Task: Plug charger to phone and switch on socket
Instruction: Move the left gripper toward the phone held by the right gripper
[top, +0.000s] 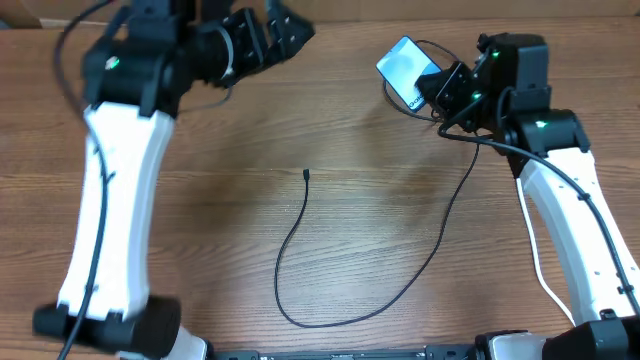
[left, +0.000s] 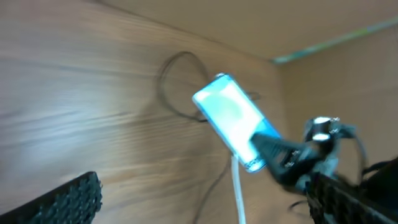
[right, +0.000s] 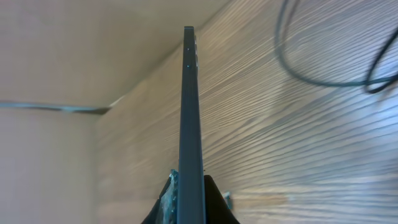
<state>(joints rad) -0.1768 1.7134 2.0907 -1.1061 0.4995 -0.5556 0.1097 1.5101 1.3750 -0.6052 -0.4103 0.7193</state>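
The right gripper (top: 432, 85) is clamped shut on the phone (top: 405, 65), lifting it off the table (top: 200, 220) at about one o'clock. From the right wrist camera the handset shows edge-on, a thin dark blade rising out of the fingers (right: 163, 208), which pinch its lower end from both faces. That grip seems chosen to leave the rest of the body free, though I cannot tell which end carries the charging port. The screen glows pale blue and tilts toward the left arm, so the left wrist camera sees it clearly, lettering end down by the jaws. The left gripper (top: 285, 30) hovers at about eleven o'clock with its fingers spread wide and nothing between them. My guess is that it is kept free to fetch the plug while the other arm steadies the phone. The charger (top: 304, 205) lies slack on the wood. Its connector tip (top: 306, 177) rests near the centre, well apart from both grippers, and the cable sags into a loop toward six o'clock before climbing to around two o'clock beneath the right gripper. Nothing is plugged in yet. I judge the next job is picking up that small tip, which will need a careful pinch. The socket is not in any view.
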